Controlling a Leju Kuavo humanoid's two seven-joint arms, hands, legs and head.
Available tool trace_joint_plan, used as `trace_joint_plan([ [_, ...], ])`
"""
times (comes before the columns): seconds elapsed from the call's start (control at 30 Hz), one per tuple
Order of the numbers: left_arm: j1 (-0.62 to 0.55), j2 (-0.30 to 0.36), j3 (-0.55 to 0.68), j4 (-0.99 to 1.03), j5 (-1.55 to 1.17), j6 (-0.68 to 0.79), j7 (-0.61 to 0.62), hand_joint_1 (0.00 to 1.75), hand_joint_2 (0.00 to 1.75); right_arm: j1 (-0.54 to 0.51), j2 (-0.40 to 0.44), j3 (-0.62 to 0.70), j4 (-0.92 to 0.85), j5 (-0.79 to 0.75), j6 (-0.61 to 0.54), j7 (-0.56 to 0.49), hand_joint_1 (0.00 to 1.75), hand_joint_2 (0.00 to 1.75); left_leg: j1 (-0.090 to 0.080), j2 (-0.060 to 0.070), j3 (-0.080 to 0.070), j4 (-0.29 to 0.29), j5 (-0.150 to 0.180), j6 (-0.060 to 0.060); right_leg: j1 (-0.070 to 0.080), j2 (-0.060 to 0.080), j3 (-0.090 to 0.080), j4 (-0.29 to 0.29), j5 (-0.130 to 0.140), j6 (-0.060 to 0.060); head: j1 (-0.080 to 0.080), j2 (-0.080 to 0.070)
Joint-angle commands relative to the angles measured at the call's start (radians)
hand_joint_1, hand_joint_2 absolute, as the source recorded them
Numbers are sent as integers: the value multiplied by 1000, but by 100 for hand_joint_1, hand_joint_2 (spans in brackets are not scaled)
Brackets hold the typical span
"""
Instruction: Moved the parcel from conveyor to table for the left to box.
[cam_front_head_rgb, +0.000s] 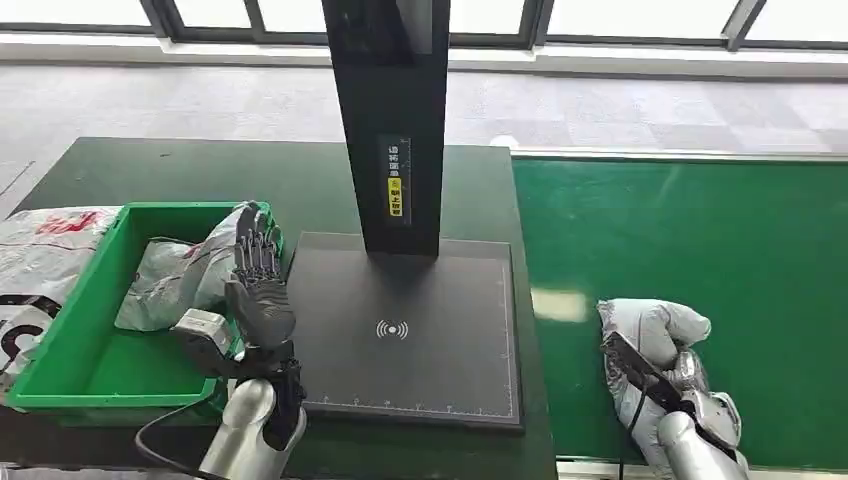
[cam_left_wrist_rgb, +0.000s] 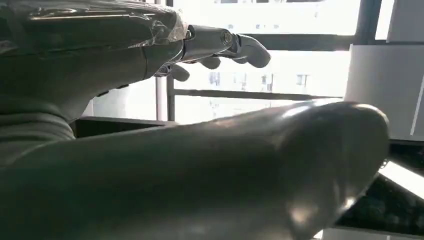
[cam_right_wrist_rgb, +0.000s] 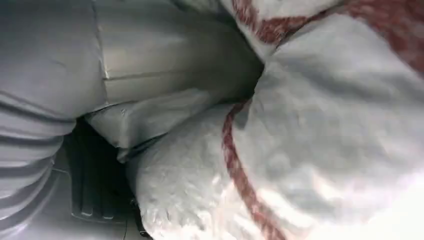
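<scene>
Listing what I have on screen, largest first: the green conveyor (cam_front_head_rgb: 700, 300) on my right; the dark table (cam_front_head_rgb: 300, 185) on my left, carrying a black scanning plate (cam_front_head_rgb: 410, 330) with a black post (cam_front_head_rgb: 390, 120) rising from its far edge; a green box (cam_front_head_rgb: 70, 385) at the table's left end with one grey bagged parcel (cam_front_head_rgb: 170, 280) already lying in it; further printed bags (cam_front_head_rgb: 40, 250) heaped just beyond the box's left wall. Next, the parcel (cam_front_head_rgb: 650, 330) for this job, a white wrinkled bag with red print, on the belt near its front edge and close to the plate. My right hand (cam_front_head_rgb: 655, 375) is wrapped around its near side; the wrist camera shows the bag's skin (cam_right_wrist_rgb: 325, 150) pressed right against the hand, so I log it as gripped. My left hand (cam_front_head_rgb: 255, 285) hangs over the box's right rim, fingers straight and spread, holding nothing (the box parcel lies just behind it). Step in hand, as I judge it: the pick from the belt. Next calls for lifting clear and carrying leftward onto the table, within the left hand's reach.
</scene>
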Motion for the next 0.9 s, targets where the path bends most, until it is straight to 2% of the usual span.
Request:
trace_joint_plan([
  [0.03, 10, 9, -9, 14, -6, 17, 3, 0, 0, 145, 35, 145, -309, -203, 20, -37, 175, 175, -1, -4, -17, 5, 5, 0, -1, -3, -17, 6, 3, 1, 0, 0],
  [0.1, 10, 9, -8, 12, -6, 17, 3, 0, 0, 160, 34, 149, -345, -212, 27, -32, 175, 175, -2, -8, -26, 1, 10, -1, -2, -7, -26, 4, 6, 0, 0, 0],
  [0.13, 10, 9, -8, 12, -6, 17, 3, 0, 0, 160, 34, 149, -345, -212, 27, -32, 175, 175, -2, -6, -15, 2, 5, -1, -1, -5, -14, 3, 2, 0, 0, 0],
  [0.17, 10, 8, -9, 12, -6, 16, 3, 0, 0, 163, 36, 150, -347, -212, 27, -32, 175, 175, -3, -9, -15, -1, 7, -1, -2, -8, -18, 2, 4, 0, 0, 0],
  [0.2, 10, 8, -9, 12, -6, 16, 3, 0, 0, 163, 36, 150, -347, -212, 27, -32, 175, 175, -2, -9, -6, 1, 6, -1, -1, -9, -12, 2, 2, 0, 0, 0],
  [0.3, 10, 8, -9, 12, -6, 16, 3, 0, 0, 163, 36, 150, -347, -212, 27, -32, 175, 175, -2, -15, -5, 0, 7, -1, -2, -15, -10, 1, 1, 0, 0, 0],
  [0.33, 11, 9, -11, 9, -7, 15, 3, 0, 0, 185, 49, 130, -401, -251, -17, -56, 175, 175, -2, -18, -6, -1, 7, -1, -2, -18, -10, 0, 1, 0, 0, 0],
  [0.47, 22, 12, -15, -5, -6, 24, 3, 0, 0, 261, 65, 113, -628, -358, -59, -89, 175, 175, -2, -24, -9, 1, 6, -2, -2, -24, -12, 1, -3, -1, 0, 0],
  [0.57, 30, 8, -14, -14, -7, 31, 3, 0, 0, 285, 105, 89, -757, -434, -180, -180, 175, 175, -4, -29, -15, -1, 8, -2, -4, -29, -16, 2, -3, -1, 0, 0],
  [0.6, 30, 6, -15, -14, -8, 34, 3, 0, 0, 300, 126, 79, -822, -521, -257, -268, 175, 175, -3, -29, -17, 0, 7, -2, -4, -29, -18, 3, -4, -1, 0, 0],
  [0.73, 22, -1, -13, -3, -7, 38, 3, 0, 0, 368, 147, 115, -965, -585, -341, -380, 175, 175, -3, -34, -21, -1, 9, -1, -5, -34, -21, 2, -4, -1, 0, 0],
  [0.8, 19, -4, -8, 2, -7, 37, 3, 0, 0, 382, 158, 158, -994, -577, -394, -418, 175, 175, -3, -34, -21, 0, 9, -1, -5, -34, -21, 2, -4, -1, 0, 0],
  [0.9, 19, -5, -7, 2, -8, 36, 3, 0, 0, 384, 158, 173, -998, -575, -403, -419, 175, 175, -2, -34, -22, 0, 8, -1, -4, -32, -21, 2, -5, 0, 0, 0],
])
